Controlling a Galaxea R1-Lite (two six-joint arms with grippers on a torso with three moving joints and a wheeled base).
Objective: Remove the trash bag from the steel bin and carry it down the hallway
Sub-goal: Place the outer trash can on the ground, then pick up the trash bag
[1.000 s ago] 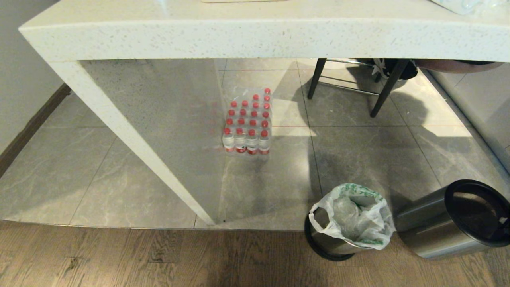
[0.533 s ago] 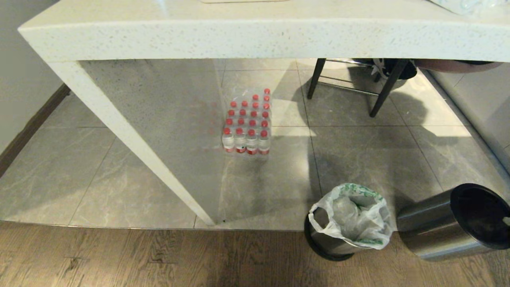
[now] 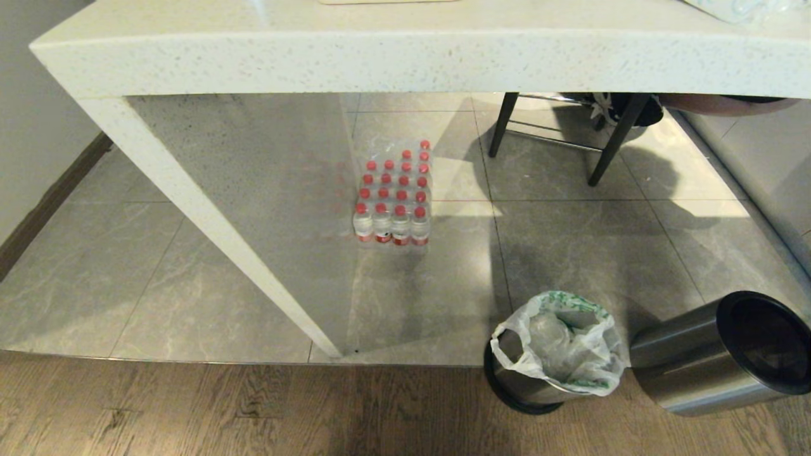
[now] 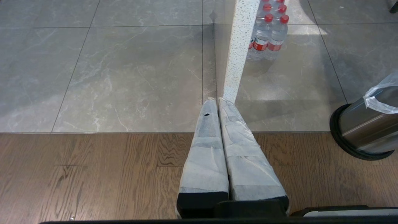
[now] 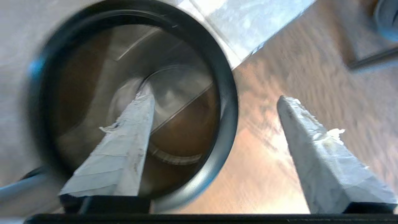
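Steel bins (image 3: 529, 386) (two), one bag (image 3: 561, 348)

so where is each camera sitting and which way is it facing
Head view: high on the robot, looking forward and down at the table, bottle pack, trash bag in its steel bin, and a tipped empty bin; no body shows.
Left wrist view: behind the shut left end effector, low over the floor.
Right wrist view: behind the open right end effector, facing the empty bin's mouth.
Head and left wrist views share the bottles and bagged bin.
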